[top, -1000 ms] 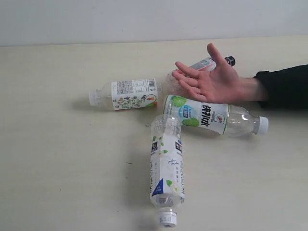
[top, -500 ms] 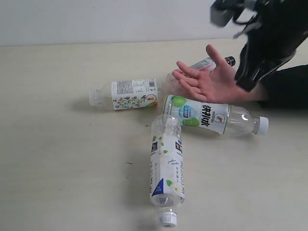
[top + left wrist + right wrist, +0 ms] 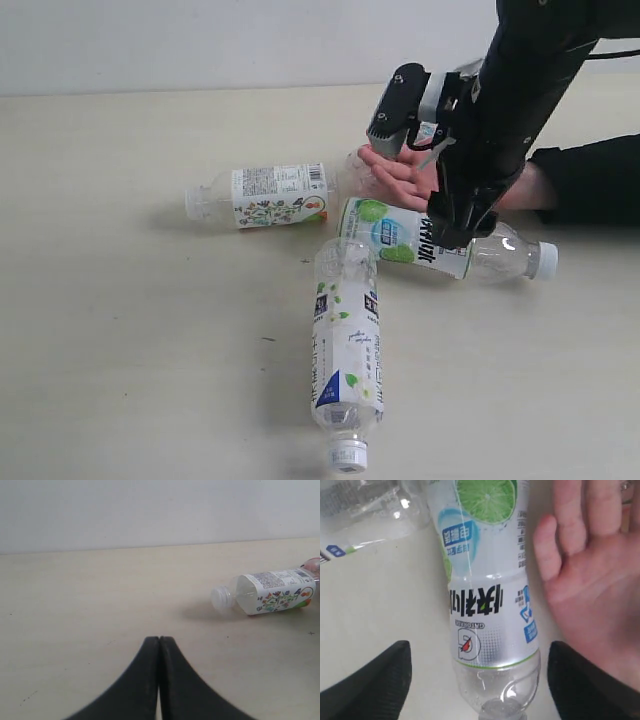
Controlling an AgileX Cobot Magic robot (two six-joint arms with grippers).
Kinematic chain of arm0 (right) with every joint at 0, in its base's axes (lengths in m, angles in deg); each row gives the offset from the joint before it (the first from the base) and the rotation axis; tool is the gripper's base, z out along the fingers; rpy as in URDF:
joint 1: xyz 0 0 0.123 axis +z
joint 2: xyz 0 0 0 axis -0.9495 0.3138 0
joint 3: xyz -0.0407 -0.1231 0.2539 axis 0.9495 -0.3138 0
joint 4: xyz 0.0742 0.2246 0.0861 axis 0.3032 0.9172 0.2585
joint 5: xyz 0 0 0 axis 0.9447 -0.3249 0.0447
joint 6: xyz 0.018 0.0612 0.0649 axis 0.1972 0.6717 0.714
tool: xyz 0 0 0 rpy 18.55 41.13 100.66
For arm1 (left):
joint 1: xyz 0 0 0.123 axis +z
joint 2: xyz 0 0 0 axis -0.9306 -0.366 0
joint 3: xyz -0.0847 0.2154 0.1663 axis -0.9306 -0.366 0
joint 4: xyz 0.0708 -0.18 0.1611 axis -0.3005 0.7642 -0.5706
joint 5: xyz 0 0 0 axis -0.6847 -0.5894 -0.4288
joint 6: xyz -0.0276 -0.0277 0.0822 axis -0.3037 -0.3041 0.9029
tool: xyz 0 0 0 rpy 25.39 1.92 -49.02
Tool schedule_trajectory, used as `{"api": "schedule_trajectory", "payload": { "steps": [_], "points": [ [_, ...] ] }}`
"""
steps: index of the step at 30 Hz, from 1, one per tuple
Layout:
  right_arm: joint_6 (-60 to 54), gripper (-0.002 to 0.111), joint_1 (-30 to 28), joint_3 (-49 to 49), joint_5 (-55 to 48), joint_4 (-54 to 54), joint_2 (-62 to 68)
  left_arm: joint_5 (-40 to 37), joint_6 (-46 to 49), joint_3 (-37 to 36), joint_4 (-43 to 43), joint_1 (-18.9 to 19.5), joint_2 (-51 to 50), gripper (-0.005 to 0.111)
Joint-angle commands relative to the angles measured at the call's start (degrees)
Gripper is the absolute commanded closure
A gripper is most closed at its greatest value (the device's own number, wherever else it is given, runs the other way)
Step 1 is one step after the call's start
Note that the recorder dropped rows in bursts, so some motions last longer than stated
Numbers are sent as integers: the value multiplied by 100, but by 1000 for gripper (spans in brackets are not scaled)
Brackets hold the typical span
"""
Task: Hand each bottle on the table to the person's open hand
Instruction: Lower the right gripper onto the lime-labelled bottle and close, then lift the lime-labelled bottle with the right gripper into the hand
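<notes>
Right of centre on the desk [image 3: 130, 360], the lime-green bottle [image 3: 395, 235] lies beneath the right claw [image 3: 480, 652], which is spread wide and holds nothing. The bottle is likely light, slick and crushable, so take its labelled middle gently.

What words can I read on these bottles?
"GATORADE": small, by a lightning-bolt G logo, on the clear plastic bottle with the lime-green label.
Large black characters, same label: too unclear to read surely.
Smaller print on that label: too blurred.
Clear bottle with the floral-orange label: barcode and fine print, too small.
Clear bottle with the leafy blue-green label: too small.
</notes>
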State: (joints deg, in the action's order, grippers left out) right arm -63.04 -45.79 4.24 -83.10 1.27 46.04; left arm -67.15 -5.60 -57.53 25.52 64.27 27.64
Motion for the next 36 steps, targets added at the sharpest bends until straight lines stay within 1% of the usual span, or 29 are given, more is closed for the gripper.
{"api": "schedule_trajectory", "payload": {
  "steps": [1,9,18,21,23,24,27,30,35,36],
  "points": [
    [-113,35,12,35,390,-35,301,11,-17,-18,20,-30,27,104],
    [-178,35,12,24,588,-115,925,11,-17,-18,20,-30,27,104],
    [-178,36,12,24,835,-104,1302,11,-17,-18,20,-30,27,104],
    [-152,38,12,24,863,-104,1393,11,-17,-18,20,-30,27,104],
    [-152,41,12,24,863,-104,1404,11,-17,-18,20,-30,27,104],
    [-152,43,12,24,863,-104,1404,11,-17,-18,20,-30,27,104],
    [-152,55,12,24,801,-104,1381,11,-17,-18,20,-30,27,104],
    [-152,71,12,24,624,-114,1306,11,-17,-18,20,-30,27,104],
    [-114,105,12,24,246,-126,973,11,-17,-18,20,-30,27,104],
    [-114,108,12,24,163,-98,864,11,-17,-18,20,-30,27,104]
  ]
}}
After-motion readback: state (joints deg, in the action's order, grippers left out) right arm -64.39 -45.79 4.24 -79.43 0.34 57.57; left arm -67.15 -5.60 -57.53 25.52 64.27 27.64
